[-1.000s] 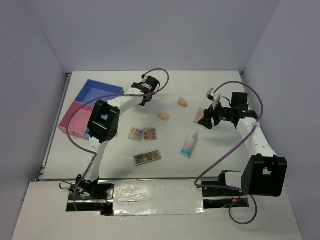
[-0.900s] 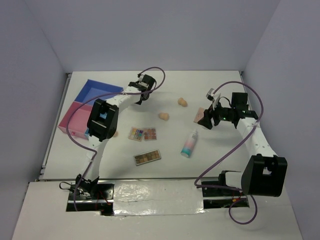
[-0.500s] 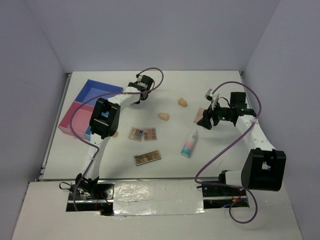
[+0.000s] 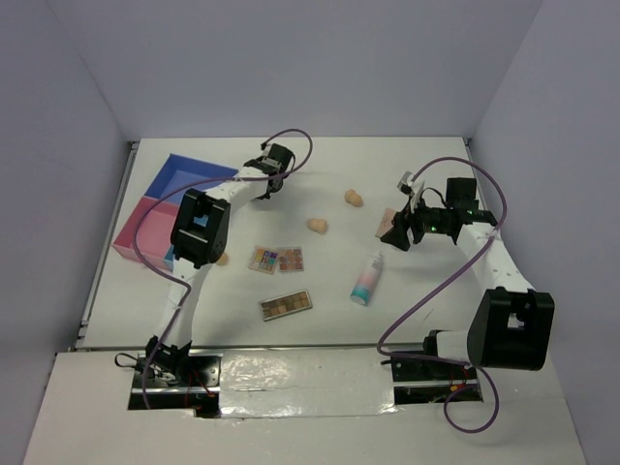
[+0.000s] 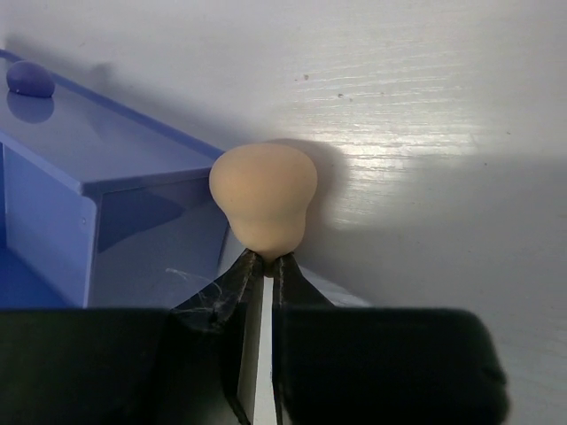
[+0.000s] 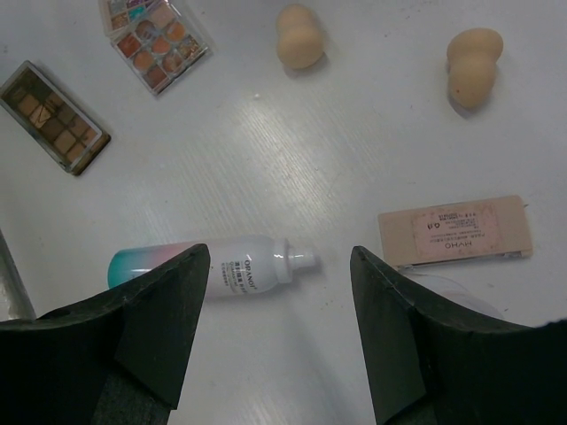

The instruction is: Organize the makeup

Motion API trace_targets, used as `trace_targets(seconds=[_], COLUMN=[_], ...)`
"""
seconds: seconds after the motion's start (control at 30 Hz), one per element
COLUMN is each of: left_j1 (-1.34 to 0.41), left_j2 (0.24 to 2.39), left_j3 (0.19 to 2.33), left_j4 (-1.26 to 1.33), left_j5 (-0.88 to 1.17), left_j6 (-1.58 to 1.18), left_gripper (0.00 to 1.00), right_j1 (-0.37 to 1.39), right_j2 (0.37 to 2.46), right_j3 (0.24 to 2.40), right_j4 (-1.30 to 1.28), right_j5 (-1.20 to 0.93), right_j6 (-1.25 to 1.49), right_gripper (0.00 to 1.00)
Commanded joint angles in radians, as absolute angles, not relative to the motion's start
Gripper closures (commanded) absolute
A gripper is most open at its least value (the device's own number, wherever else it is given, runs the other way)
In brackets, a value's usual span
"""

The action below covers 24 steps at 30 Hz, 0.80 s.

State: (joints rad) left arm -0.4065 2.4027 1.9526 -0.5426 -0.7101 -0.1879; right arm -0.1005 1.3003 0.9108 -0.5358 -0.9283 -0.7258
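The tray [image 4: 189,179] sits at 9 o'clock on the table, and its blue wall [image 5: 115,150] is the main hazard. The left gripper [image 5: 264,266] is at the wall's 3 o'clock side, apparently above bare table and not above a compartment. Letting go here would probably drop its load outside the tray, and a low swing toward 9 o'clock could knock that load against the rim.

The right gripper [image 6: 279,257] hovers at 3 o'clock on the table with its fingers wide apart and nothing between them. The tube [image 6: 208,270] lies on its side below it. The tube is round, so a finger landing off-centre would likely roll it away. The two palettes [image 6: 158,40] [image 6: 53,115] at 10 o'clock in the right wrist view, and the compact [image 6: 456,232] at 3 o'clock there, lie flat. They give little edge to catch, so a pinch may skid over them.

Two loose sponges [image 6: 299,37] [image 6: 472,57] rest near 12 and 1 o'clock. A third sponge [image 5: 264,197] is clamped by the left fingers only at its narrow tip. Soft foam held so thinly may squeeze out or twist free during a quick move.
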Motion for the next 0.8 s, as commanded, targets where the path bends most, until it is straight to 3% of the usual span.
trace_targets(seconds=[0.0, 0.1, 0.4, 0.77], left_j1=[-0.425, -0.445, -0.445, -0.283], left_j2=[2.318, 2.203, 1.662, 1.290], left_j3=[1.925, 1.858, 1.412, 1.039], left_j4=[-0.479, -0.445, -0.344, -0.572], left_j5=[-0.629, -0.560, -0.331, -0.410], left_j6=[-0.209, -0.225, -0.379, -0.514], left_gripper=[0.92, 1.00, 1.00, 1.00], right_j1=[-0.095, -0.095, -0.075, 0.051], right_j2=[1.292, 1.293, 1.298, 1.328], right_j3=[0.927, 0.927, 0.908, 0.913], right_j4=[-0.545, -0.552, -0.555, -0.534], right_j5=[-0.959, -0.962, -0.982, -0.971], right_j6=[-0.723, -0.726, -0.726, -0.719], right_gripper=[0.28, 0.28, 0.28, 0.28])
